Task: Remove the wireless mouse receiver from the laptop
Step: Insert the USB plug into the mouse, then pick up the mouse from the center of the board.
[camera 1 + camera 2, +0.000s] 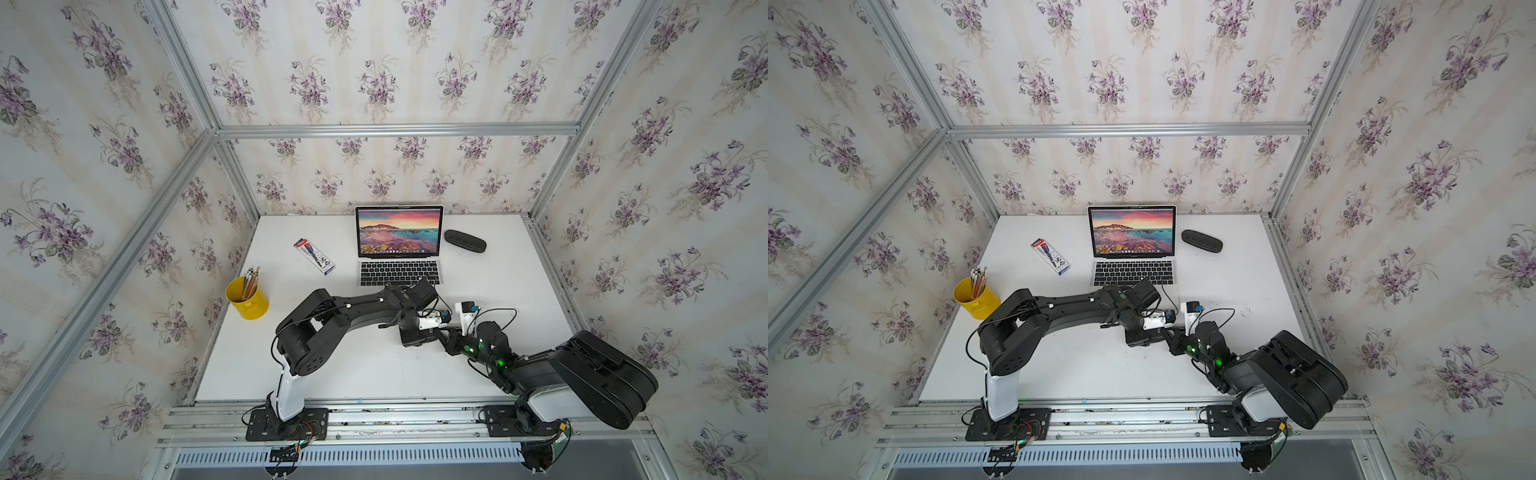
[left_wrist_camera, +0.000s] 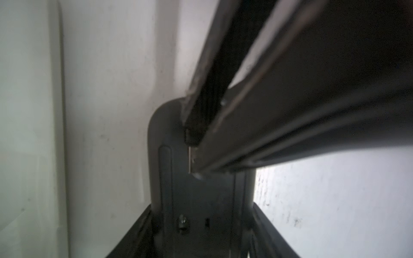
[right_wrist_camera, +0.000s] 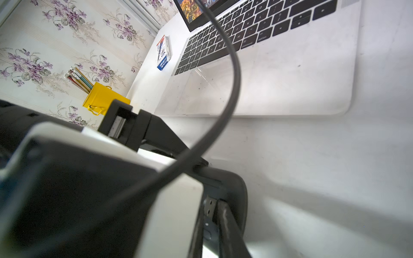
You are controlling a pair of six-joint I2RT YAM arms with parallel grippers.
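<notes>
Your yellow metal cup [image 1: 248,305], glossy and cylindrical, stands left of and forward of the slim silver laptop [image 1: 399,272] and holds a bundle of pencils [image 1: 250,279]. The oblong black case [image 1: 465,241], right of the laptop's screen, lies closed. The wireless mouse receiver [image 3: 210,207] is out of the laptop and just in front of it. Its bare silver plug shows, pinched between the closed jaws of your right gripper [image 1: 444,330]. Your left gripper [image 1: 434,333] meets it there, and its jaws stand about half open.
</notes>
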